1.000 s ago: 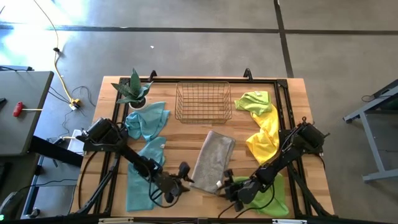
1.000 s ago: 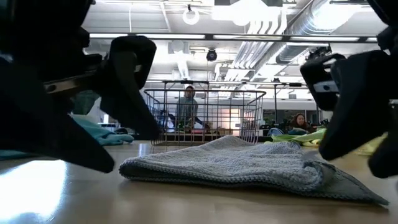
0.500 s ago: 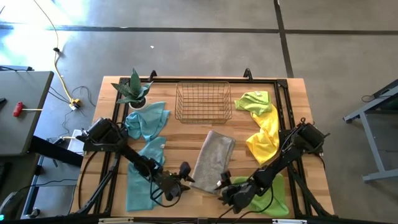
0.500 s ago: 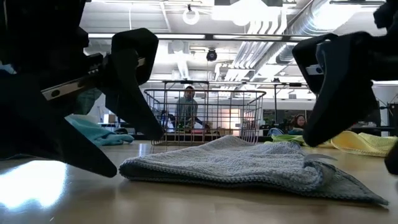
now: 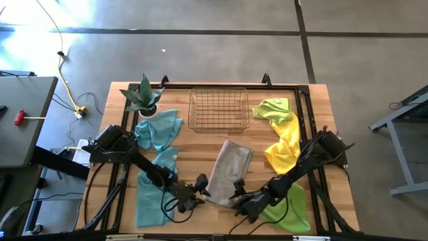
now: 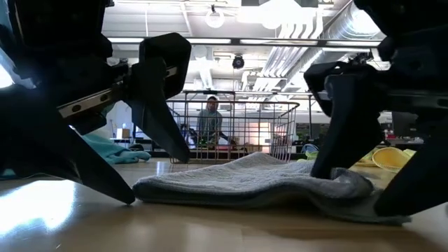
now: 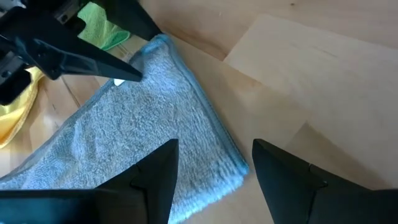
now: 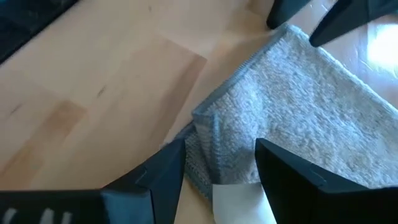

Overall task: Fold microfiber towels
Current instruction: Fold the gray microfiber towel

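Grey towel [image 5: 228, 171] sits mid-table, already doubled into a long strip, so at least one fold looks done; the near end still needs bringing over. Both arms are working that near short edge: left gripper [image 5: 198, 187] at the near-left corner, fingers spread with the corner between them but not clamped (left wrist view shows a clear gap on either side of the cloth); right gripper [image 5: 238, 194] at the near-right corner, fingers also apart and straddling a bunched bit of edge and its white tag [image 8: 235, 193], nothing pinched that I can see. My read: pre-grasp for the next fold, neither side has a hold. Left to do: everything else. Two teal towels [image 5: 158, 130] lie crumpled on the left side, a yellow towel [image 5: 284, 148] and a lime towel [image 5: 274, 108] on the right, one more lime towel [image 5: 287, 209] under the right arm; wire basket [image 5: 218, 109] at the far edge has nothing in it. Surface is a light wood tabletop [image 5: 190, 144] in a black frame, potted plant [image 5: 144, 96] at the far-left corner. Room: concrete floor, yellow cable [image 5: 61, 57], open workshop with ceiling ducts; a person [image 6: 211, 119] shows behind the basket in the low view.
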Controlling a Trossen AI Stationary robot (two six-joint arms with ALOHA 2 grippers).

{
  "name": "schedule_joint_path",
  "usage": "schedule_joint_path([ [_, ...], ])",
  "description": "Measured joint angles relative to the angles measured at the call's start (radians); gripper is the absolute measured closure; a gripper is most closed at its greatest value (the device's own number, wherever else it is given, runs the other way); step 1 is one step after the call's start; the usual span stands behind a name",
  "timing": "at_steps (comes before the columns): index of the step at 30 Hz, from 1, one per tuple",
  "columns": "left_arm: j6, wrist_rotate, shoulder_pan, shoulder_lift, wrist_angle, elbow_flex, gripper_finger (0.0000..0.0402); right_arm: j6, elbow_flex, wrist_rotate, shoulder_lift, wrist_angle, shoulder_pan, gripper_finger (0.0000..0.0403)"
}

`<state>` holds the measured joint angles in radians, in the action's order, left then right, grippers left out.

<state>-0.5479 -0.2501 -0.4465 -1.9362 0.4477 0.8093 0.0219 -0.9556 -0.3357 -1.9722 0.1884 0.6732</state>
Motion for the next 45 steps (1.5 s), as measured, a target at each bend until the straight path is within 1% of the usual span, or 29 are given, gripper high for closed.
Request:
schedule_joint_path([
  [5, 0.004, -0.008, 0.000, 0.000, 0.002, -0.001, 0.0206, 0.007, -0.001, -0.006, -0.030, 0.019, -0.001, 0.0213],
  [8, 0.010, -0.015, 0.000, 0.000, 0.005, -0.002, 0.0206, 0.007, 0.000, -0.008, -0.032, 0.021, -0.001, 0.0231],
  [12, 0.005, -0.018, 0.000, 0.000, 0.010, -0.002, 0.0206, 0.025, 0.001, -0.001, -0.033, 0.019, 0.000, 0.0280],
  [18, -0.021, -0.031, -0.022, 0.000, 0.002, 0.000, 0.0206, 0.081, 0.003, -0.009, -0.035, 0.015, 0.002, 0.0376],
  [20, -0.050, -0.034, -0.034, 0.001, -0.001, 0.001, 0.0206, 0.089, 0.003, -0.011, -0.035, 0.014, 0.002, 0.0395],
  [24, -0.093, -0.078, -0.054, 0.002, -0.002, 0.002, 0.0206, 0.106, 0.004, -0.026, -0.035, 0.021, 0.002, 0.0388],
  [26, -0.099, -0.096, -0.055, 0.002, -0.003, 0.002, 0.0206, 0.109, 0.005, -0.028, -0.030, 0.022, 0.002, 0.0395],
  [31, -0.109, -0.097, -0.055, 0.002, -0.014, 0.002, 0.0206, 0.114, 0.010, -0.031, 0.012, -0.007, 0.000, 0.0399],
  [35, -0.143, -0.101, -0.059, 0.002, -0.015, 0.002, 0.0206, 0.165, 0.012, -0.027, 0.059, -0.005, 0.000, 0.0401],
  [39, -0.173, -0.143, -0.055, 0.002, 0.001, 0.000, 0.0206, 0.213, 0.010, -0.012, 0.065, 0.012, 0.000, 0.0402],
  [45, -0.177, -0.116, -0.049, 0.001, -0.006, 0.000, 0.0206, 0.308, 0.009, -0.018, 0.066, 0.039, -0.009, 0.0402],
])
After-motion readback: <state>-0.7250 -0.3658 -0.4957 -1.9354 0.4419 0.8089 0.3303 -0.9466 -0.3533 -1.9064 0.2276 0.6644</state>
